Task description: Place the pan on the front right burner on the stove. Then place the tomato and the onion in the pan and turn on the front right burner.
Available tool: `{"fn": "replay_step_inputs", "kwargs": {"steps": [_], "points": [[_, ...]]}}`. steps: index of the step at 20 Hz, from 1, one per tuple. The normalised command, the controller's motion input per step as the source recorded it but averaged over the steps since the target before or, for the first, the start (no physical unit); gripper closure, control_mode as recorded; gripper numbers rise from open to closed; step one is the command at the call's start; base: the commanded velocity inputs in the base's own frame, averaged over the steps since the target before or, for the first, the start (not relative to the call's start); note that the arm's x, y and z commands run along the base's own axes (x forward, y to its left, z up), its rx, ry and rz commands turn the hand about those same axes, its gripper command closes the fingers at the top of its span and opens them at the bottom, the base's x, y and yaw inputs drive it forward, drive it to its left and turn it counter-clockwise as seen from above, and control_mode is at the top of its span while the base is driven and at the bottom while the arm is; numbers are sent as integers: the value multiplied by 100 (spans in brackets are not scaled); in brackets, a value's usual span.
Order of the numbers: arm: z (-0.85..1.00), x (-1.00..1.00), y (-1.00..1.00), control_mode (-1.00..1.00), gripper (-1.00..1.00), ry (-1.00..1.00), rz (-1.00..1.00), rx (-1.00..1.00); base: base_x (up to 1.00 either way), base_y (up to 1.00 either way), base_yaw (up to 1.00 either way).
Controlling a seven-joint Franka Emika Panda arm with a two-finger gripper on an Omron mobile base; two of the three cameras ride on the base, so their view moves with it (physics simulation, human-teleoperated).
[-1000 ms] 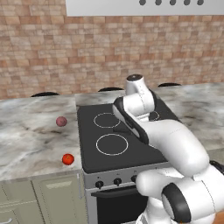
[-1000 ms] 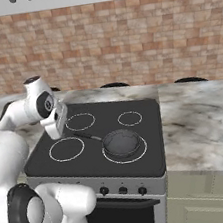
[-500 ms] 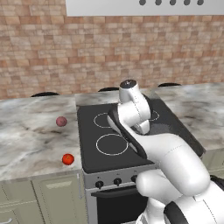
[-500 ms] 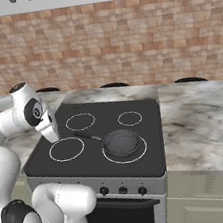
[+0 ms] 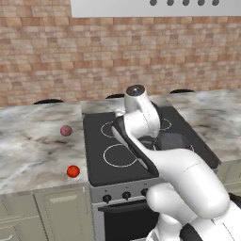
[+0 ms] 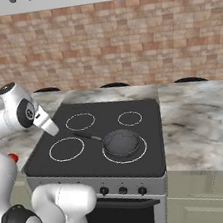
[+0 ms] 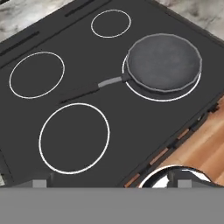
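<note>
From the hand view we see the pan (image 7: 164, 61) on the front right burner (image 7: 162, 92); left base view adds the tomato (image 5: 72, 171) and onion (image 5: 66, 130) on the counter (image 5: 33, 146). Our arm has swung left since earlier, and the gripper's jaws stand open.

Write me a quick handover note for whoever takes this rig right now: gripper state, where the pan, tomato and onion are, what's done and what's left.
Gripper: open; nothing is seen in it.
Pan: sits on the front right burner of the stove, handle toward the middle of the cooktop. That step looks done.
Tomato: on the counter left of the stove, near the front edge.
Onion: on the same counter, farther back.
Left: put the tomato and the onion in the pan, then turn on the front right burner.
</note>
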Motion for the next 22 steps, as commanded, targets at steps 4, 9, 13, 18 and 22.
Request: {"fn": "replay_step_inputs", "kwargs": {"steps": [4, 9, 13, 18, 22], "points": [[2, 0, 12, -100, -100, 0, 44, -2, 0, 0, 0], [0, 6, 3, -100, -100, -1, 47, 0, 0, 0, 0], [0, 11, 12, -100, -100, 0, 40, 0, 0, 0, 0], [9, 30, 38, -100, -100, 0, 29, -3, 0, 0, 0], [5, 38, 50, -100, -100, 0, 24, -7, 0, 0, 0]]}}
